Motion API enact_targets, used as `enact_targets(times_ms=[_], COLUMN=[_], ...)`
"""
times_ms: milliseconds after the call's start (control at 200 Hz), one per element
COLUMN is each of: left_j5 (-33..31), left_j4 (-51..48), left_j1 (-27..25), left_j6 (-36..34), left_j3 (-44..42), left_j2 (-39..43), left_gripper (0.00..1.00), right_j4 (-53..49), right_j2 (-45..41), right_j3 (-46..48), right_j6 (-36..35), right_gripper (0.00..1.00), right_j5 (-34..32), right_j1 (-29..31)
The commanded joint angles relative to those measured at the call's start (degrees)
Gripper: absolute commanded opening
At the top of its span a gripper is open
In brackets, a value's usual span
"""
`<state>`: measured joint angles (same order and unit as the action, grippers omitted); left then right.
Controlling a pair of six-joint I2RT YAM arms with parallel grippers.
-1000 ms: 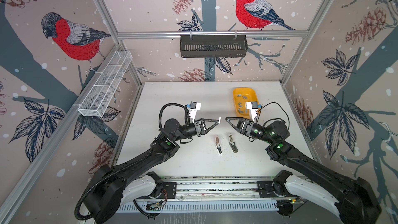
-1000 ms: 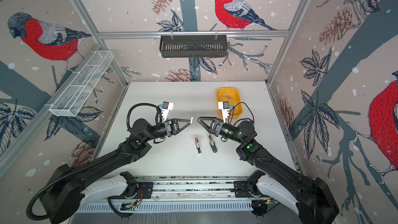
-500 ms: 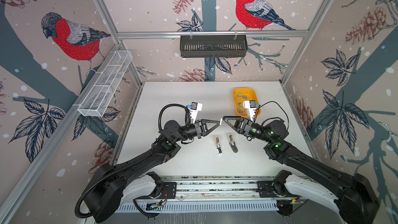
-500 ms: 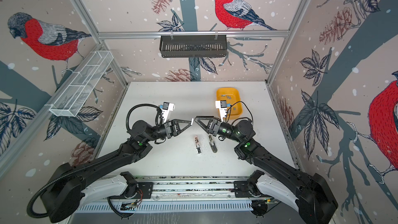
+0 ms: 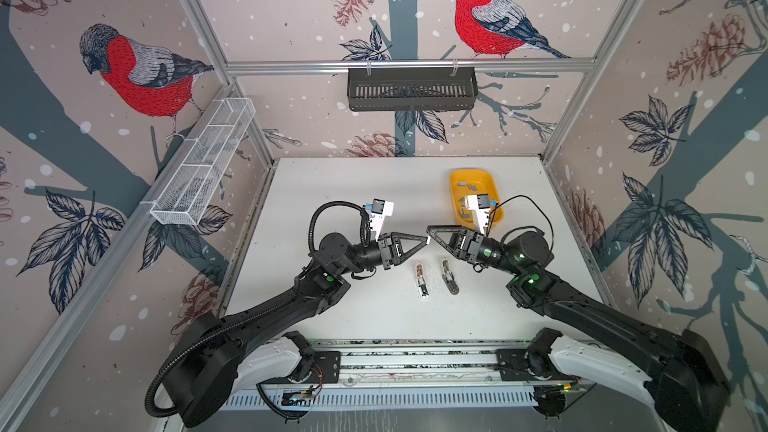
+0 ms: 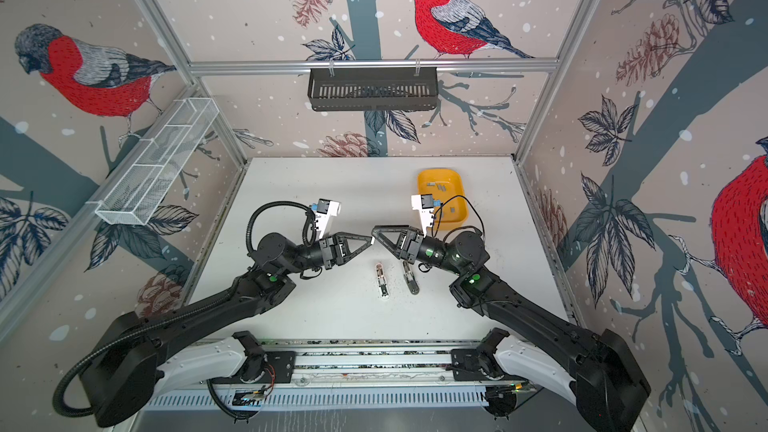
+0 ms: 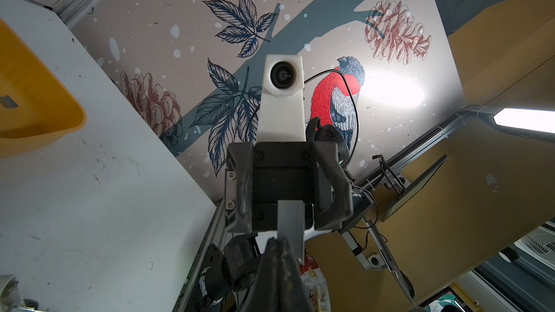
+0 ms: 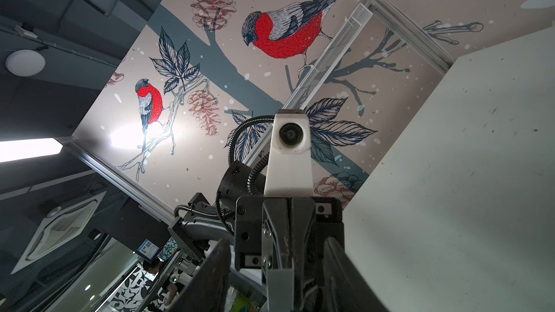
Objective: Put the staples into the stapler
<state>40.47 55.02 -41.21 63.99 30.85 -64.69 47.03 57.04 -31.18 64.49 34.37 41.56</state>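
My left gripper (image 5: pixel 424 240) (image 6: pixel 370 240) hovers over the middle of the table, shut on one grey strip of staples (image 7: pixel 290 223) that sticks out past its tips (image 7: pixel 277 240). My right gripper (image 5: pixel 430 229) (image 8: pixel 277 241) faces it tip to tip, open. One right finger (image 8: pixel 216 274) stands on each side of the strip (image 8: pixel 280 291), with a gap at both. More staples (image 5: pixel 462 185) lie in the yellow tray (image 5: pixel 486 184) (image 6: pixel 455 178). The stapler lies on the table below the grippers as two long pieces, a pale one (image 5: pixel 421 280) (image 6: pixel 382 281) and a grey metal one (image 5: pixel 450 277) (image 6: pixel 409 278).
A white wire basket (image 5: pixel 203 168) hangs on the left wall and a black slotted basket (image 5: pixel 411 89) on the back wall. The yellow tray (image 7: pixel 45 106) sits at the back right, just behind the right wrist. Metal rails (image 5: pixel 415 361) run along the table's front edge.
My right gripper has moved left towards the left one, and its fingers now stand around the held strip, a little closer together. The left gripper has stayed in place, still shut.
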Motion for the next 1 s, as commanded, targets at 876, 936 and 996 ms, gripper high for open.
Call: enact_targets(times_ms=[876,936,996], left_j5=[-0.28,-0.42,-0.62], left_j4=[2.85,2.32,2.19], left_j1=[-0.54,-0.51,-0.53], left_j6=[-2.02,-2.37,-2.46], left_j3=[-0.1,-0.05,-0.13], left_j2=[0.79,0.87,0.9], left_gripper=[0.0,0.0,0.0], right_j4=[2.99,2.74,2.45], right_j2=[0.84,0.84,0.79], right_j3=[-0.46,-0.54,-0.51], right_j6=[0.29,0.11,0.03], right_gripper=[0.26,0.26,0.25], right_j5=[-0.97,-0.96,-0.97], right_j1=[0.8,0.8,0.8])
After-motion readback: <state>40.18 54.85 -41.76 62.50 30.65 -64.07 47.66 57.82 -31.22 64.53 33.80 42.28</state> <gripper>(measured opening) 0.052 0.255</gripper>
